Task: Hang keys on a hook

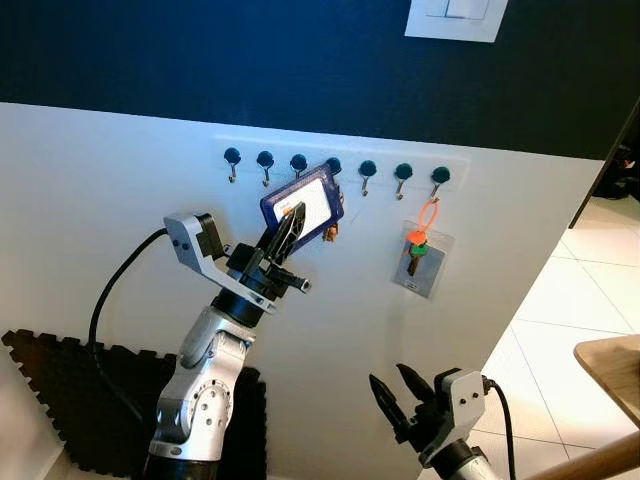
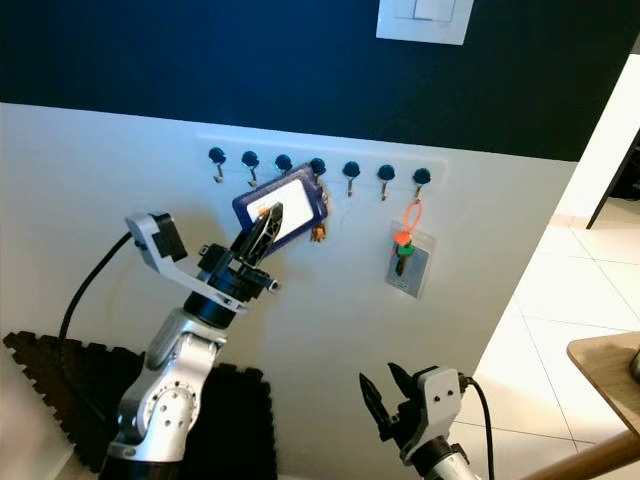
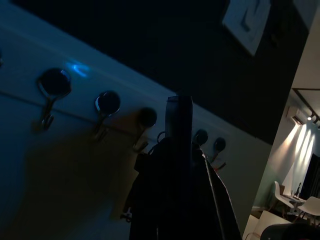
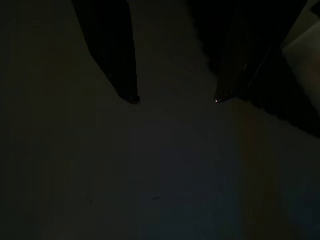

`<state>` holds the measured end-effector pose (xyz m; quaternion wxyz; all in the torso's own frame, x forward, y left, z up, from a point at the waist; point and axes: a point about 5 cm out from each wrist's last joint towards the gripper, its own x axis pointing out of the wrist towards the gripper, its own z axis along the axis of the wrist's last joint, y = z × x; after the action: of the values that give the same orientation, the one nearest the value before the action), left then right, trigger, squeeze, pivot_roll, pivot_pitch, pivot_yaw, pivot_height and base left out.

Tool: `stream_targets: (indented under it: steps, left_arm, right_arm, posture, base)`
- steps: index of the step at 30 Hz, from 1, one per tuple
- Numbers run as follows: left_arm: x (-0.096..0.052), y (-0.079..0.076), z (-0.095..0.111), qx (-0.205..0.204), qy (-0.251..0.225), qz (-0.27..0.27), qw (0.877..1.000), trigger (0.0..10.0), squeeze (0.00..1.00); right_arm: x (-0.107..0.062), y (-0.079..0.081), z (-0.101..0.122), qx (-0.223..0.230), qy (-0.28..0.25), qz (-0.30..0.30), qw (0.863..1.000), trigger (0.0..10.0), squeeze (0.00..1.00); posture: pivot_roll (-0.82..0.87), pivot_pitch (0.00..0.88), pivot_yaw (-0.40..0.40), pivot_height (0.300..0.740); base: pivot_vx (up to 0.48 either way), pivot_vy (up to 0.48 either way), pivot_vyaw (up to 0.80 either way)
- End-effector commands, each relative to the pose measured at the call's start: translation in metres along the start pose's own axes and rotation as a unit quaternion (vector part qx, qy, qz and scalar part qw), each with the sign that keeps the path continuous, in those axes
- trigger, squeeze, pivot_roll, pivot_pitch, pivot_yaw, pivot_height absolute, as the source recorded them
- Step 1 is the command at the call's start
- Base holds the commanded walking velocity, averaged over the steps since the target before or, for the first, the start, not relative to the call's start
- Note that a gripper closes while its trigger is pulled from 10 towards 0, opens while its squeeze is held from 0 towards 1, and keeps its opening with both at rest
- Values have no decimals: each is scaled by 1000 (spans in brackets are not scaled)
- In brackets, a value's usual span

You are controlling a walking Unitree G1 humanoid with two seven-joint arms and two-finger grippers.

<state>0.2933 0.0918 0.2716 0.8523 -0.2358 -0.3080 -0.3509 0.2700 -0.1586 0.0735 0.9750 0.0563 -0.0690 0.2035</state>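
A: Left eye view, nearest first: right claw (image 1: 398, 392) hangs low near the white wall panel (image 1: 100, 200), fingers spread, nothing in them. Idle.

B: And the left?

A: Left claw (image 1: 288, 226) is raised against the wall, fingers pressed onto the dark blue card holder with a white insert (image 1: 305, 204). A small bunch of brownish keys (image 1: 330, 233) dangles off the holder's far corner, just below the row of dark round-knobbed metal hooks (image 1: 333, 166).

B: Which hook?

A: Holder's top corner sits at the fourth from the left. Can't tell whether the ring is over it yet; the left wrist view is too dark and the fingers block it.

B: Handling?

A: My guess: light load. The holder looks like stiff, flat plastic, probably slick, so a flat pinch on its face is fine but it could pivot. The keys swing free; the loop is the part that has to catch. Holding the holder near the ring end gives best control.

B: Anything else on the rail?

A: The last hook carries an orange loop with a green-headed key over a clear plastic sleeve (image 1: 420, 258), well apart. Above, on the dark wall, a white switch plate (image 1: 455, 18).
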Motion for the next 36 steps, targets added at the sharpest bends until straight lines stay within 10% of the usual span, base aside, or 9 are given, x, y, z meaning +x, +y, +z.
stream_targets:
  steps: [1,18,36]
  left_arm:
    - [3,-3,0,-10,-10,-7,1000,10000,0]
    - [2,6,-15,-14,54,33,998,10000,0]
    - [4,-1,4,-51,-17,7,999,10000,0]
  right_arm:
    - [-2,-2,-1,4,5,-6,1000,10000,0]
    - [-2,-1,-2,5,6,-5,1000,10000,0]
    - [-3,-3,-1,7,6,-7,1000,10000,0]
  posture:
    - [42,72,-44,740]
    - [45,83,-45,740]
    - [44,86,-48,740]
  base:
    - [0,0,0]
    - [0,0,0]
    - [0,0,0]
